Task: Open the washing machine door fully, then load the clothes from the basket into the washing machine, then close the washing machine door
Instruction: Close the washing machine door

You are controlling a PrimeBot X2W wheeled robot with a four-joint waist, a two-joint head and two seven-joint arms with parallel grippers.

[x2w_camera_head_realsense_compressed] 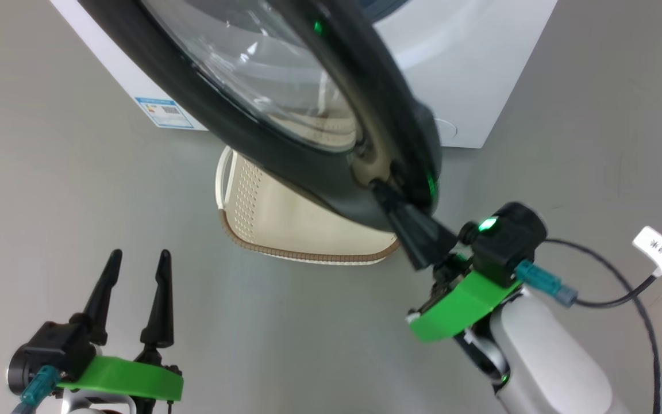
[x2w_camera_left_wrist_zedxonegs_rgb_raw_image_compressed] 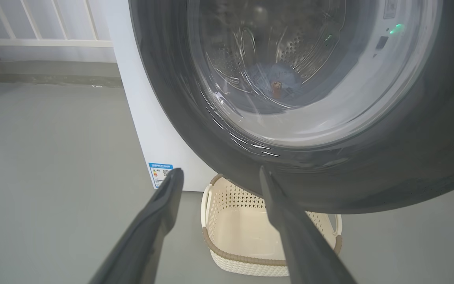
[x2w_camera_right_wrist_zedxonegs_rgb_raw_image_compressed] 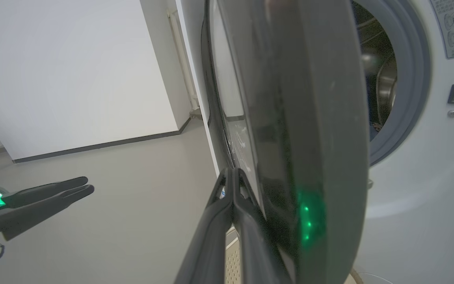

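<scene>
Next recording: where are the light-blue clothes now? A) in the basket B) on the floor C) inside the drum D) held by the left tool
C: the clothes show through the washing machine door glass, inside the drum; the basket looks bare.

Washing machine door (x2w_camera_head_realsense_compressed: 239, 144) hangs open over basket (x2w_camera_head_realsense_compressed: 250, 195) on floor. Right gripper (x2w_camera_head_realsense_compressed: 385, 198): jaws shut, tips at door's btm edge. Left gripper (x2w_camera_head_realsense_compressed: 140, 256): low left, jaws apart, holding nothing.

Soft, even indoor light; glare streaks the washing machine door (x2w_camera_left_wrist_zedxonegs_rgb_raw_image_compressed: 302, 98) glass, and its near rim blurs.
</scene>
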